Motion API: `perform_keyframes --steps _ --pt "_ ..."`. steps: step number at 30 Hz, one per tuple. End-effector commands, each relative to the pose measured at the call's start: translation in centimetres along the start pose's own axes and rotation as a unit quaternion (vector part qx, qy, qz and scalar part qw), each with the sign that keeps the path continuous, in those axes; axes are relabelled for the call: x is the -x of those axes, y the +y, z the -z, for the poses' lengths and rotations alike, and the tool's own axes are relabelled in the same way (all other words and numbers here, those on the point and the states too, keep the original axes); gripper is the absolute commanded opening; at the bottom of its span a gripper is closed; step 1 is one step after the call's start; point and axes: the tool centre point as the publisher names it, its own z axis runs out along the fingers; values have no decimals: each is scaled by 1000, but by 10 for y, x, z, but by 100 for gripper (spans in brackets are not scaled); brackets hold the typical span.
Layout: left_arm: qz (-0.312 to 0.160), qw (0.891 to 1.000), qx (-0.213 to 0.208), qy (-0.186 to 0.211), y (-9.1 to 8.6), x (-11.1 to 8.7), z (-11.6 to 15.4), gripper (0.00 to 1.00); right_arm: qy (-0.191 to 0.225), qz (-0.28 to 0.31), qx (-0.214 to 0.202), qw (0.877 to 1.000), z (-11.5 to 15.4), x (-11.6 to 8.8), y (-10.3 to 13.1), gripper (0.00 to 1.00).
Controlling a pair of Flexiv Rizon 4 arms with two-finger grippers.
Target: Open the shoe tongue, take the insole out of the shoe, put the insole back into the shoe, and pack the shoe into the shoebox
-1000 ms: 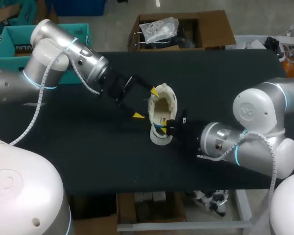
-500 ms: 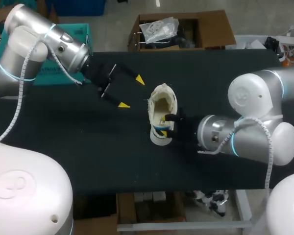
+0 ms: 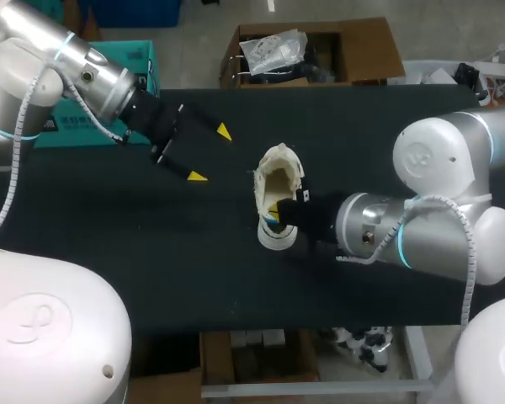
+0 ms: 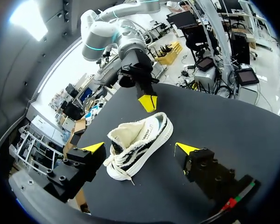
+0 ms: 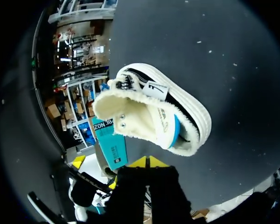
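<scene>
One shoe (image 3: 279,181), two tools: left tool (image 3: 210,154) spread wide, empty; right tool (image 5: 147,162) closed, empty.

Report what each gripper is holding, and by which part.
Nothing is held. The left gripper is open, apart from the shoe; the right gripper is shut on nothing, just off the shoe's heel.

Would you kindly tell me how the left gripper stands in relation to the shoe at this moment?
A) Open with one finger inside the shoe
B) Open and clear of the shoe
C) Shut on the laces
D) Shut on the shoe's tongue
B: in the head view the left gripper hangs over the bare table apart from the shoe, with its yellow tips spread and touching nothing.
</scene>
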Motion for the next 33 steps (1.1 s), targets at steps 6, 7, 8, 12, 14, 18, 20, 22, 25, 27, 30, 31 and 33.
perform_keyframes --steps 6,7,8,12,14,18,20,22,25,27,30,31,33 --pt "14 999 29 -8 -5 -12 17 100 -27 -3 -5 1000 -43 14 11 0" --pt "17 999 31 -9 -5 -13 18 100 -30 -4 -3 1000 -44 15 12 0" --pt "20 999 33 -9 -4 -14 19 100 -37 -1 5 999 -46 17 14 0" --pt "26 999 41 -11 -4 -16 24 100 -45 -12 3 999 -53 26 19 0" --pt "28 999 45 -12 -4 -17 26 100 -55 -13 12 998 -56 31 23 0" --pt "30 998 49 -14 -4 -17 28 100 -66 -18 18 998 -58 38 27 0" --pt "32 998 52 -14 -4 -17 28 100 -78 -16 30 996 -59 42 29 0" --pt "33 998 52 -14 -4 -17 28 100 -75 -21 29 996 -58 44 31 0" --pt "34 998 53 -14 -4 -17 27 100 -58 -19 36 997 -46 36 32 0" --pt "33 998 54 -13 -5 -15 27 100 -41 -16 37 998 -34 27 32 0" --pt "34 998 56 -12 -6 -13 27 100 -15 -11 31 999 -17 14 33 0" --pt "36 998 57 -11 -7 -12 27 100 -8 -9 28 1000 -11 10 33 0" --pt "41 997 57 -9 -7 -11 27 100 9 -9 15 1000 -3 4 35 0"
